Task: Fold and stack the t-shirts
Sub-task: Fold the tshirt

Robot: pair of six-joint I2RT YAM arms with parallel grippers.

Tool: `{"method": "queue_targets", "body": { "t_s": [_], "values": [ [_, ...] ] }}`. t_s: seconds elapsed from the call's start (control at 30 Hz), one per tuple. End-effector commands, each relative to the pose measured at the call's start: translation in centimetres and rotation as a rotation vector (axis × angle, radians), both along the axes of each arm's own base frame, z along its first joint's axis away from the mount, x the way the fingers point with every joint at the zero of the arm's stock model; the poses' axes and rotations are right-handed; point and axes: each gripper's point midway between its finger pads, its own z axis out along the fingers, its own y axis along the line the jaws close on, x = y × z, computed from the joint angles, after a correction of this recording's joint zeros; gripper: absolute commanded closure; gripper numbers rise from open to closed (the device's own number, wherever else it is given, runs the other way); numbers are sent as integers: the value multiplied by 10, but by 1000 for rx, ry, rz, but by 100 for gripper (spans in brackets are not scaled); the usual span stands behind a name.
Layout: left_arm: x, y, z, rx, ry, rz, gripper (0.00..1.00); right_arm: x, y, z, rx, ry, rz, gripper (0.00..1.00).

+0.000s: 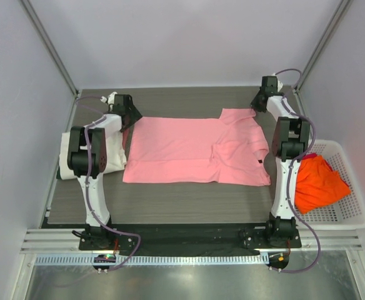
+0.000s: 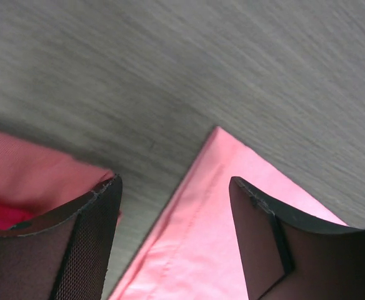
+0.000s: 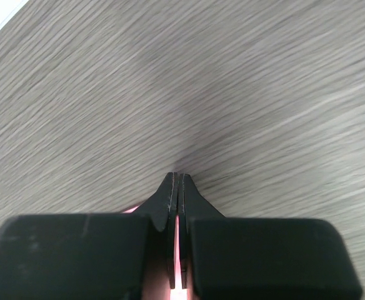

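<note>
On the grey worktop (image 1: 189, 206), a pink t-shirt (image 1: 189, 150) lies spread out; an orange t-shirt (image 1: 317, 181) sits in the white basket (image 1: 351, 215). The left hand (image 2: 175, 182) stands open astride a pink corner; the right hand (image 3: 178, 177), closed, pinches pink fabric.

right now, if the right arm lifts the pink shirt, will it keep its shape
Probably floppy: the pink shirt lies flat with soft creases, so it should drape from the right gripper. Only a thin sliver is pinched, so it may slip.
</note>
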Motion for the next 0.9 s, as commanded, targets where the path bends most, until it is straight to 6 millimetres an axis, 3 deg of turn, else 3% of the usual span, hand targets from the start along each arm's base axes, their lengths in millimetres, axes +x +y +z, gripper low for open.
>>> {"method": "queue_targets", "body": {
  "t_s": [0.0, 0.2, 0.43, 0.7, 0.83, 0.87],
  "values": [
    [28, -10, 11, -44, -77, -24, 30, 9, -13, 58, -10, -105, -39, 99],
    [38, -17, -4, -70, -72, -36, 37, 15, -3, 57, 31, -127, -4, 99],
    [51, -33, -7, -82, -83, -89, 48, 17, 2, 56, 57, -141, 11, 99],
    [55, -50, -18, -92, -36, -148, 50, 16, 12, 55, 99, -144, 49, 99],
    [54, -57, -26, -89, -1, -170, 63, 16, 13, 56, 100, -146, 50, 99],
    [53, -56, -25, -85, 0, -167, 70, 15, 13, 55, 99, -144, 51, 99]
  ]
}}
